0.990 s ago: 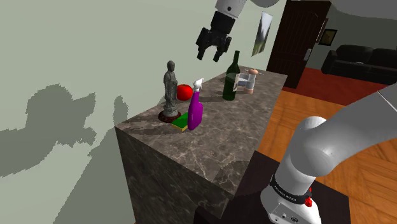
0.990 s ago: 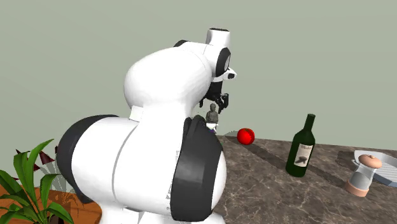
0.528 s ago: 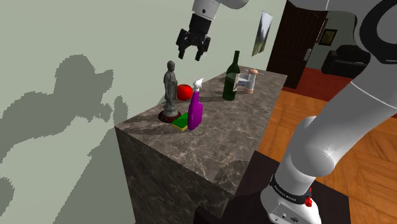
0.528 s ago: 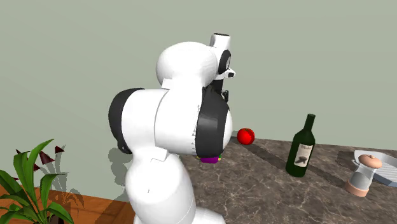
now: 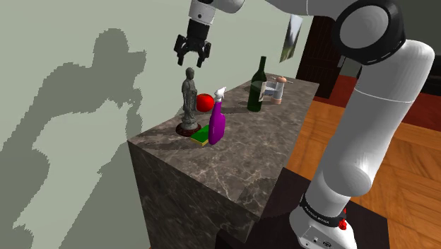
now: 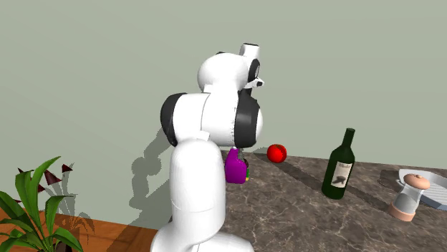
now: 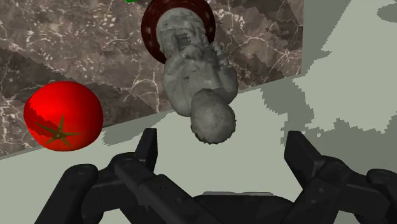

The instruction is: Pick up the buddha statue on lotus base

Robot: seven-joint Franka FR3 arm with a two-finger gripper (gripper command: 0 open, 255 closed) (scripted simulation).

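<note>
Buddha statue (image 5: 189,99) stands upright on its dark round base (image 5: 187,129) at the far wall-side corner of the marble counter (image 5: 233,166). Its long axis is vertical.

We have the gripper (image 5: 192,62) at 12 o'clock from the statue in the shoulder view, just above the head and not touching. The fingers (image 5: 181,56) are spread apart with nothing in them.

In the wrist view we look almost straight down the figure. The head (image 7: 213,121) is closest, the body (image 7: 194,63) runs away from us, and the base ring (image 7: 150,25) is at the far end. The head sits ahead of the gripper (image 7: 222,153), roughly centred between the two fingers and a touch toward the tomato-side one. It is not yet between them.

Neighbours in the shoulder view:
- Tomato (image 5: 205,102) at about 3 o'clock from the statue, near it.
- Purple spray bottle (image 5: 217,120) at about 4 o'clock, close, standing by a green block (image 5: 200,136).
- Wine bottle (image 5: 258,86) at 2 o'clock, well apart.

Our read is that alignment is basically done and the next move is a straight drop along the statue's axis, so the fingers straddle the head or shoulders before closing. The figure is tall on a small base, so an off-centre contact could tip it. The tomato-side finger has the least room.
</note>
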